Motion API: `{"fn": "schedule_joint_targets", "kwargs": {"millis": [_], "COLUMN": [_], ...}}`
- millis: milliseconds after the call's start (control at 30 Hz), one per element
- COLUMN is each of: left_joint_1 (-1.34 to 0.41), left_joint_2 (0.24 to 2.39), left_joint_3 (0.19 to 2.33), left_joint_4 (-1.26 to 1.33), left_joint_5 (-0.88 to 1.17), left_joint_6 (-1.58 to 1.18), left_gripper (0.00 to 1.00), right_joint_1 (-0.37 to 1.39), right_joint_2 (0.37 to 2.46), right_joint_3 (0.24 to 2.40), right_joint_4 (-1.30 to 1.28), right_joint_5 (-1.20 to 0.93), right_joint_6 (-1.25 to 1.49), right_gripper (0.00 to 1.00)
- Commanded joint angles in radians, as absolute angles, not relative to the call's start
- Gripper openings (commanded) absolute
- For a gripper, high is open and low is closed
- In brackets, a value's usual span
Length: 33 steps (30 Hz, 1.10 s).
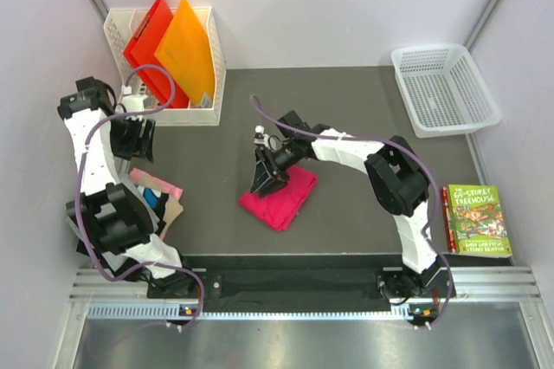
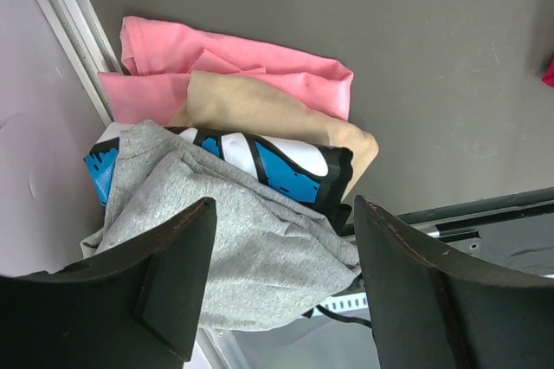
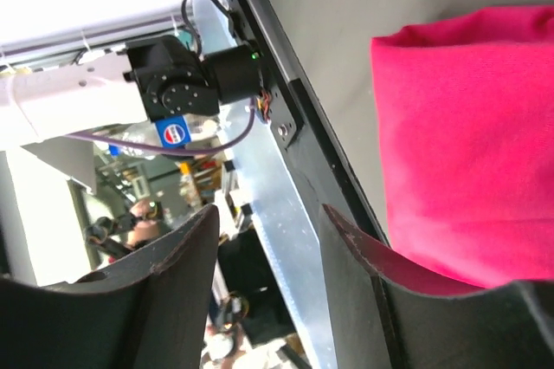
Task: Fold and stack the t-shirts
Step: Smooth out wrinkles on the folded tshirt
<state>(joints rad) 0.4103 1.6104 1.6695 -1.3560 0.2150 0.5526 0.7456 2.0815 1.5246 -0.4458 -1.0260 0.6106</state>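
Magenta t-shirt lies folded at centre; the right gripper, jaws apart and empty at its edge, should pinch every layer before carrying it to the stack.

Table: magenta shirt, shirt pile, rack, perhaps basket

Overhead plus two wrist close-ups.
Top camera looks down on the whole table, magenta shirt central; right wrist shares that shirt, close; left wrist sees the pile left of it.
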Motion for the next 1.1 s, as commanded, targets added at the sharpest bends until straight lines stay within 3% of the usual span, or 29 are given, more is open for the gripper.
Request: {"fn": "schedule_joint_targets", "kwargs": {"millis": [0, 367, 667, 833, 1067], "left_joint_1": [0.408, 0.408, 0.394, 0.358, 0.172], "left_joint_2": [1.565, 1.572, 1.607, 1.652, 1.675], "left_joint_3": [1.664, 1.683, 1.710, 1.712, 1.707], "left_joint_4": [-1.506, -1.508, -1.505, -1.490, -1.416], "left_joint_5": [0.210, 0.196, 0.271, 0.282, 0.193], "left_joint_6": [0.569, 0.561, 0.561, 0.546, 0.477], "left_gripper": [0.70, 0.70, 0.70, 0.70, 0.72], "right_joint_1": [0.749, 0.753, 0.724, 0.631, 0.525], "right_joint_2": [2.132, 2.356, 2.068, 1.870, 1.881], "right_joint_3": [1.482, 1.506, 1.586, 1.445, 1.212], "right_joint_4": [-0.295, -0.342, -0.483, -0.453, -0.280], "right_joint_5": [-1.071, -1.078, -1.034, -0.977, -0.986], "right_joint_6": [0.701, 0.579, 0.560, 0.586, 0.643], "right_gripper": [0.50, 0.47, 0.52, 0.54, 0.50]}}
